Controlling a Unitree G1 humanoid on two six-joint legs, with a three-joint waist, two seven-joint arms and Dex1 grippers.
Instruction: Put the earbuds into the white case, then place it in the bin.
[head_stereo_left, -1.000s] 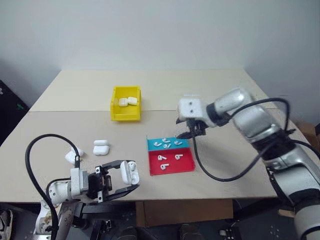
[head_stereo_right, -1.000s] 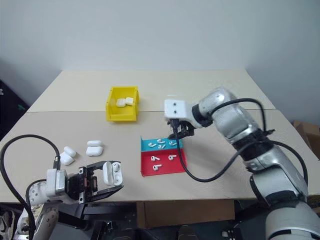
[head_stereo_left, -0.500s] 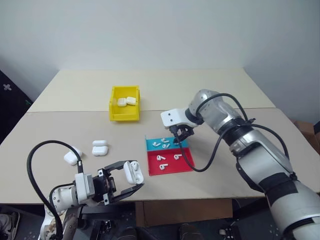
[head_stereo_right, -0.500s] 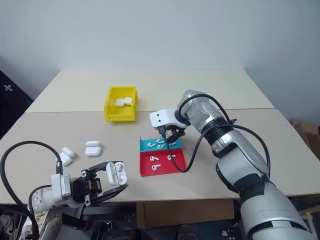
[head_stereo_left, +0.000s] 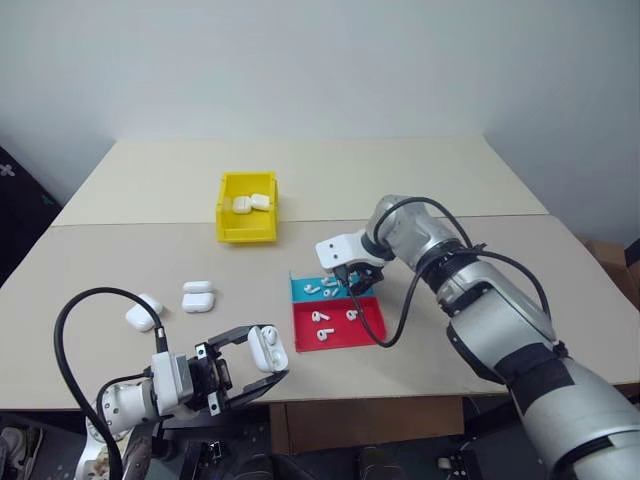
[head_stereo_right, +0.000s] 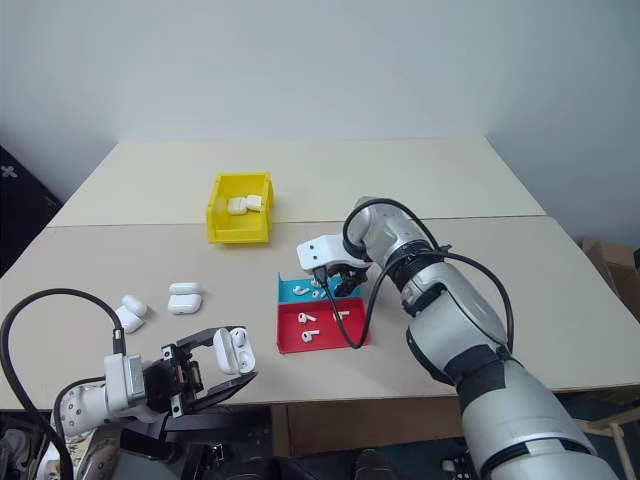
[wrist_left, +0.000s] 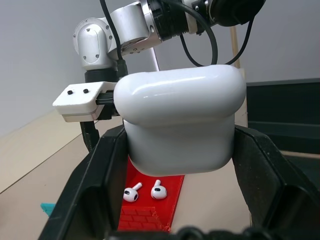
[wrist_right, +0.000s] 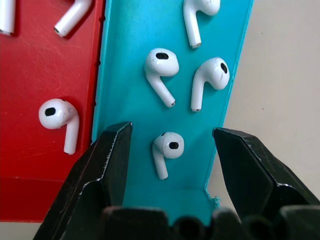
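Observation:
My left gripper (head_stereo_left: 262, 352) is shut on the white case (wrist_left: 180, 120) and holds it above the table's near edge. In the head views the case's lid looks open. My right gripper (wrist_right: 171, 131) points down over the blue half of the red-and-blue tray (head_stereo_left: 370, 330). It is open, with one earbud (wrist_right: 167, 149) lying between its fingers (wrist_right: 112, 160). Several more earbuds (wrist_right: 161, 67) lie on the blue and red halves. The yellow bin (head_stereo_left: 248, 235) stands farther back on the left with two white cases (head_stereo_left: 251, 203) inside.
One loose white case lies left of the tray, and another lies farther left. A black cable loops from my right wrist across the tray's right side. A table seam runs under the bin.
My right gripper has dropped and moved left, from above the tray's far right corner down to its blue half. The left gripper still holds the case in about the same place.

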